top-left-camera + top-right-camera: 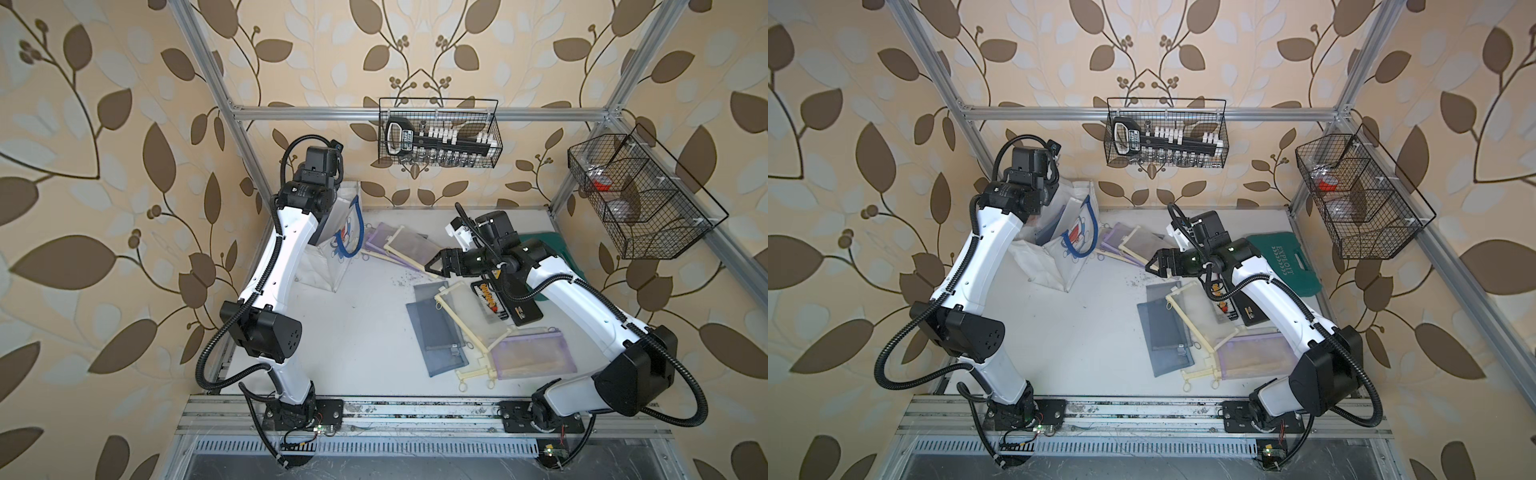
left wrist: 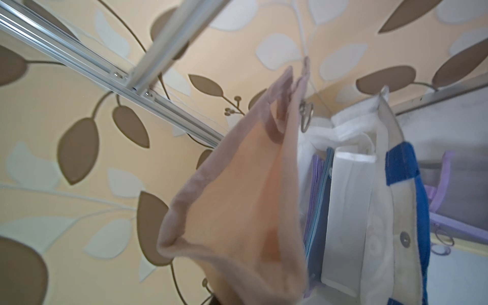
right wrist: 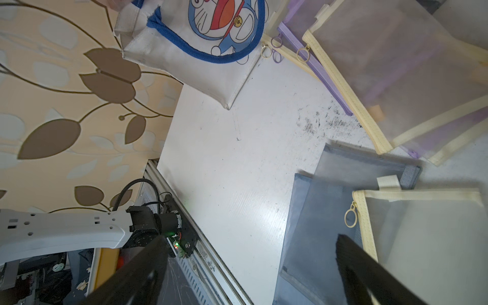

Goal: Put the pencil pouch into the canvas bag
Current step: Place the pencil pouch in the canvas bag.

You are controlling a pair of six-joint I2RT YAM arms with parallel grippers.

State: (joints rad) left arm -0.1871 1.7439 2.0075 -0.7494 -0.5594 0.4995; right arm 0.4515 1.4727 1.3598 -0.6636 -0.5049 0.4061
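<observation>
Left arm is raised over the canvas bag at the back-left corner of the counter. The left end effector is closed, its fingers hidden under the wrist in both top views. In the left wrist view a peach mesh pencil pouch hangs crumpled in the air, running off the frame edge toward the fingers, so it reads as gripped there. The pouch sits right against the bag's open mouth. Cannot tell if any part is past the rim. The bag stands upright, with blue and purple pouches already inside it.

Right end effector is wide open and empty, hovering mid-counter and pointing toward the bag. It is above the bare patch between two pouch piles. The back pile lies just beside the bag and holds purple and cream mesh. The front pile holds grey, cream and purple mesh.

A teal case and a black card pack lie under the right arm. Two wire baskets hang on the frame, one at the back and one on the side.
</observation>
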